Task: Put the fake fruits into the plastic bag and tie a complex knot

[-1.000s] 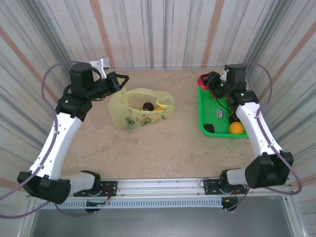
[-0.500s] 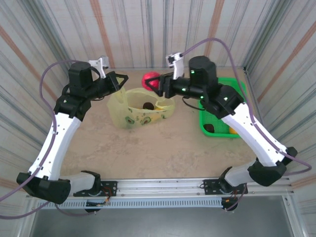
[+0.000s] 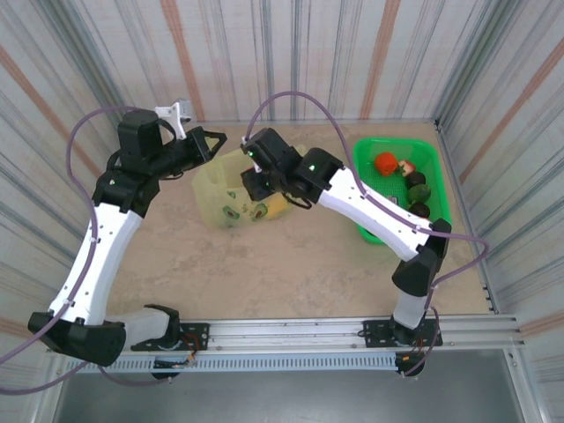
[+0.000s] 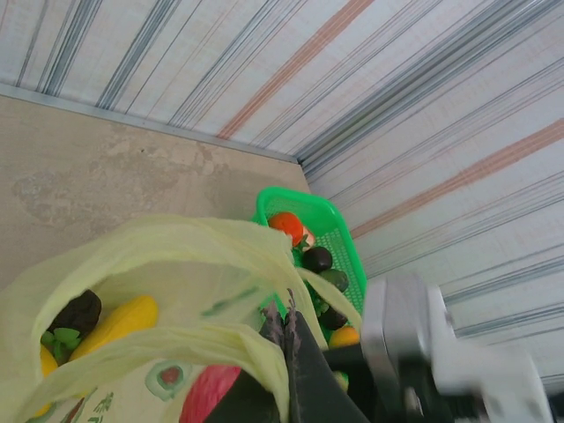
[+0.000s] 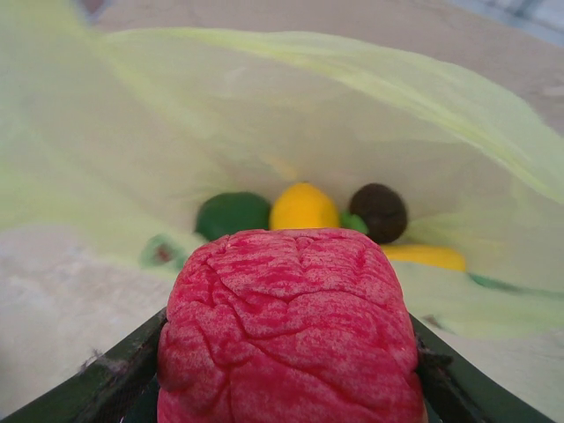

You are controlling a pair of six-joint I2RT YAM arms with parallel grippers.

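Observation:
The yellow-green plastic bag (image 3: 227,201) lies open at the back left of the table. My left gripper (image 3: 216,141) is shut on its raised rim (image 4: 264,330), holding the mouth up. My right gripper (image 3: 254,181) reaches into the bag's mouth, shut on a wrinkled red fruit (image 5: 291,326) that also shows in the left wrist view (image 4: 207,392). Beyond the red fruit, inside the bag, lie a green fruit (image 5: 232,214), a yellow one (image 5: 303,207), a dark one (image 5: 379,211) and a long yellow one (image 5: 425,256).
The green mesh basket (image 3: 394,142) stands at the back right, holding an orange-red fruit (image 3: 385,163) and several dark ones (image 3: 417,192). Striped walls close in the table on three sides. The right arm stretches across the middle of the table.
My right arm swung left from the basket with the red fruit and now has it down in the bag's mouth. The left gripper has kept hold of the bag rim.

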